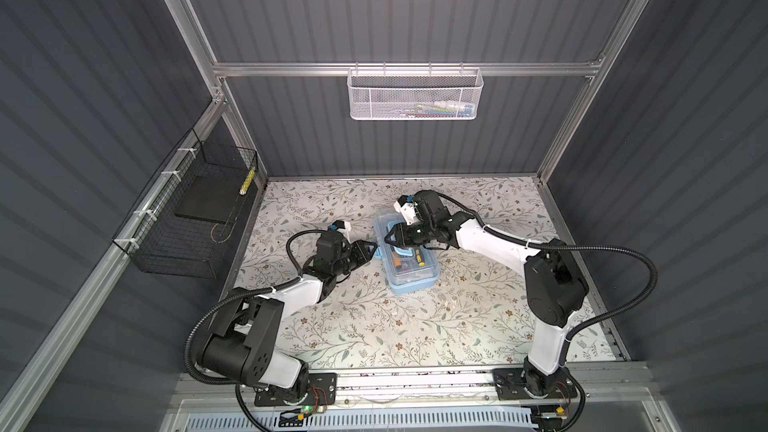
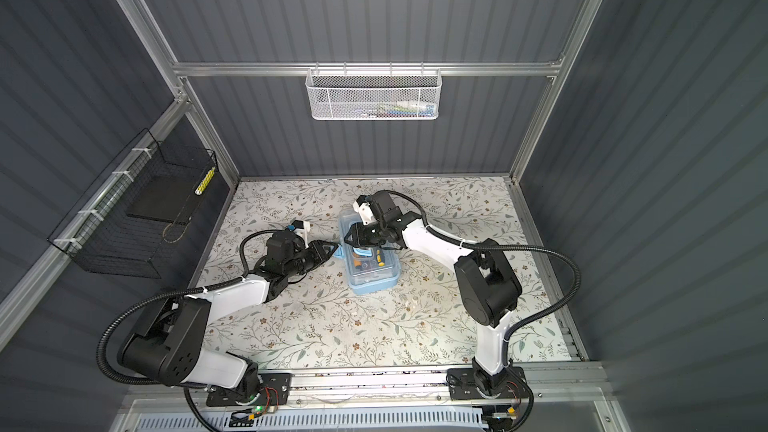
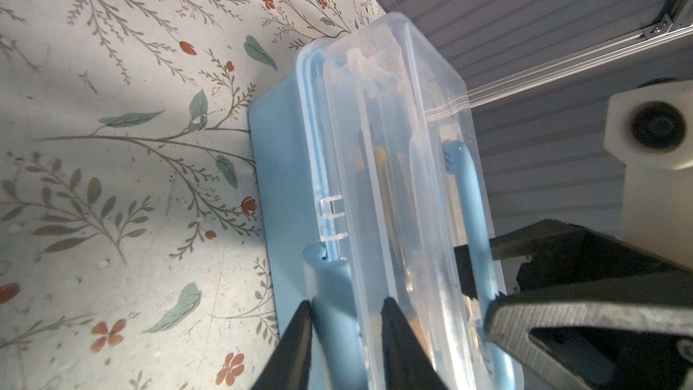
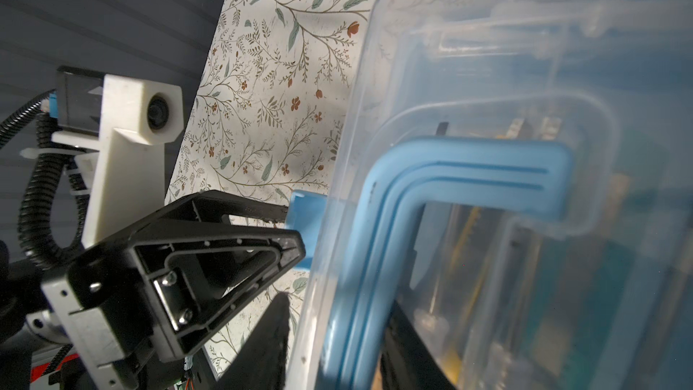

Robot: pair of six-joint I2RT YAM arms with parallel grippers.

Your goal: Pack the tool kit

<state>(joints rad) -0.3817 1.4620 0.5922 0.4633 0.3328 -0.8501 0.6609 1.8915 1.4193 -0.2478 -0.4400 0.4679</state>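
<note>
**Straddling the closed tool kit's handle and latch**

Sitting near the middle of the floral table [image 1: 374,334], the tool kit [image 1: 409,272] [image 2: 372,280] lies flat with its long axis running from far left to near right. Its clear lid is down over the light-blue base. Through the lid, yellow-and-black tools [image 1: 419,260] show inside.

The right gripper [image 1: 386,238] [image 2: 347,238] reaches in from the right, across the far half of the box. In both wrist views its two fingers lie on either side of the long bar of the blue handle [image 4: 468,174] [image 3: 472,189]. They are part open around the bar, with room to spare.

The left gripper [image 1: 374,249] [image 2: 334,248] comes in low from the left and meets the box's left long side. Its fingers stand a little apart and straddle the blue latch [image 3: 330,287] [image 4: 302,219]. One finger lies against the latch, and the other shows a gap beside it.

The white mesh basket [image 1: 415,97] hangs on the far wall. The black wire basket [image 1: 187,218] hangs on the left wall. Both are well apart from the box.
</note>
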